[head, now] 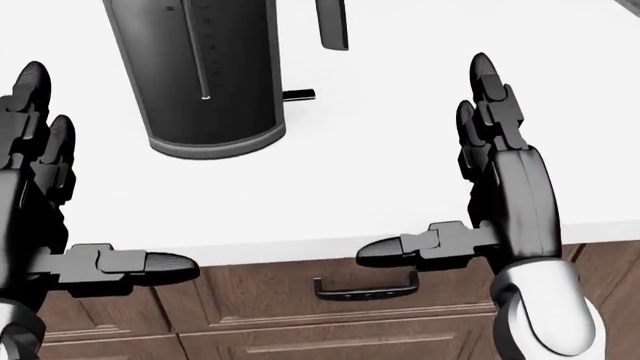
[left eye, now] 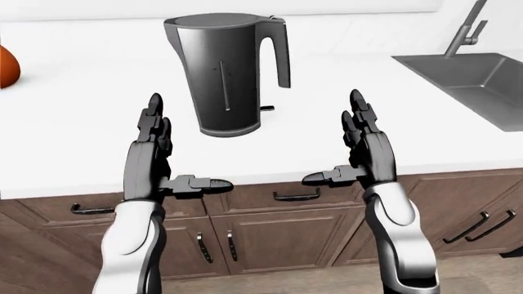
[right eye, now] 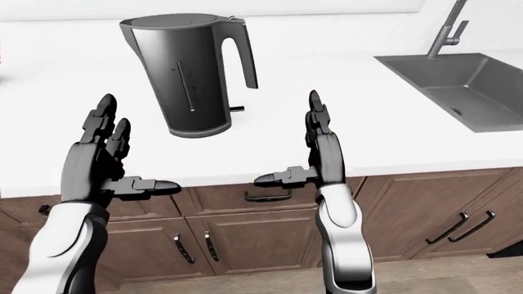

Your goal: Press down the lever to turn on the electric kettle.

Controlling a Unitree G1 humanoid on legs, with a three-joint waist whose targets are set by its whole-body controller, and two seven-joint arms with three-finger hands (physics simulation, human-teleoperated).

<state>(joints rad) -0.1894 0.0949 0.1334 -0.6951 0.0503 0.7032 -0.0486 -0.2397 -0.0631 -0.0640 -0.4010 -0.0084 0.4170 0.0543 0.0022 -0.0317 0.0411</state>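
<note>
A dark grey electric kettle (left eye: 222, 73) stands upright on the white counter (left eye: 73, 141), its handle (left eye: 279, 52) on the right side. Its small black lever (head: 298, 94) sticks out to the right at the base. My left hand (left eye: 176, 153) hovers open below and left of the kettle, fingers pointing up, thumb pointing right. On the other side my right hand (left eye: 339, 150) is open too, below and right of the lever and apart from it. Neither hand touches the kettle.
A steel sink (left eye: 478, 79) with a faucet (left eye: 466, 29) is set into the counter at the right. An orange round object (left eye: 7, 65) shows at the left edge. Brown cabinets with a drawer handle (head: 365, 289) lie under the counter edge.
</note>
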